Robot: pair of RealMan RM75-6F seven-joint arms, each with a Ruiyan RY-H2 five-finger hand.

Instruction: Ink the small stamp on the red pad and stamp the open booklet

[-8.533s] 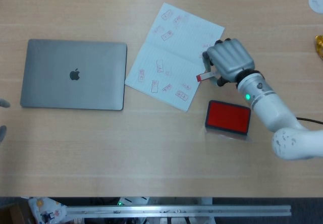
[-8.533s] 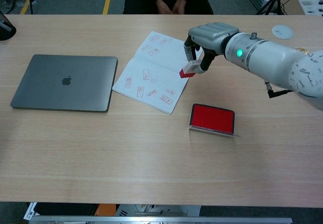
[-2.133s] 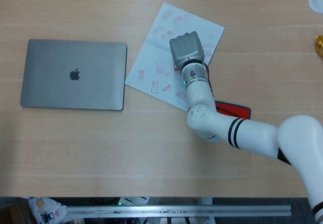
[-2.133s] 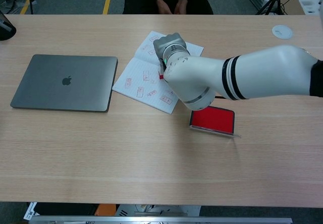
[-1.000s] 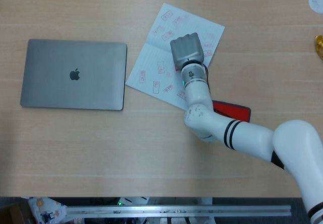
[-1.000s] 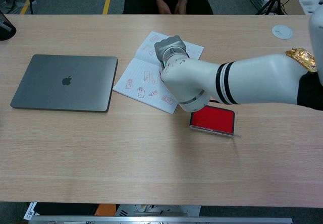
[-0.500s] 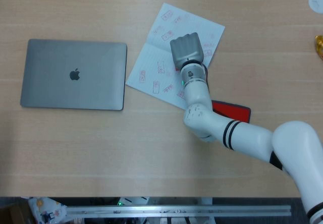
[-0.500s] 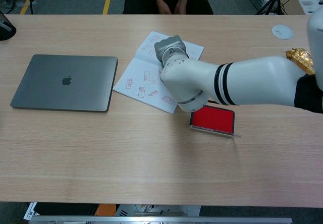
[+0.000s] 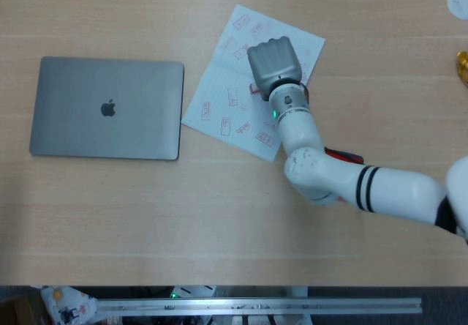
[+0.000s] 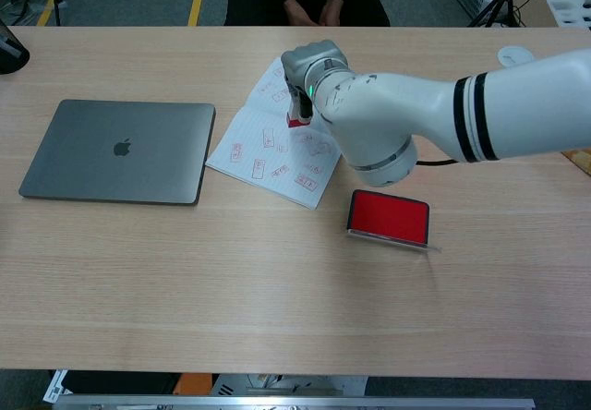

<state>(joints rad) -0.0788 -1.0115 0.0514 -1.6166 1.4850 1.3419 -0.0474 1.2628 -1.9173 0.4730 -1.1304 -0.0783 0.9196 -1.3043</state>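
The open booklet [image 9: 230,109] [image 10: 263,147] lies flat at the table's middle, its pages dotted with several red prints. My right hand [image 9: 274,61] [image 10: 314,62] hovers over the booklet's right page, fingers curled down around the small stamp [image 10: 297,114]. The stamp's red base points at the page, and I cannot tell whether it touches the paper. The red ink pad [image 10: 390,216] sits right of the booklet near the front. In the head view my forearm covers it, leaving only a red sliver of the pad [image 9: 344,154]. The left hand is out of view.
A closed grey laptop [image 9: 107,107] [image 10: 115,150] lies left of the booklet. A white disc [image 9: 458,1] [image 10: 516,56] rests at the far right, with a gold object [image 9: 463,65] near it. A seated person's hands [image 10: 314,6] show beyond the far edge.
The right hand has risen and shifted slightly toward the far right of the page, and the stamp now shows beneath it. The forearm has swung right, uncovering the pad in the chest view.
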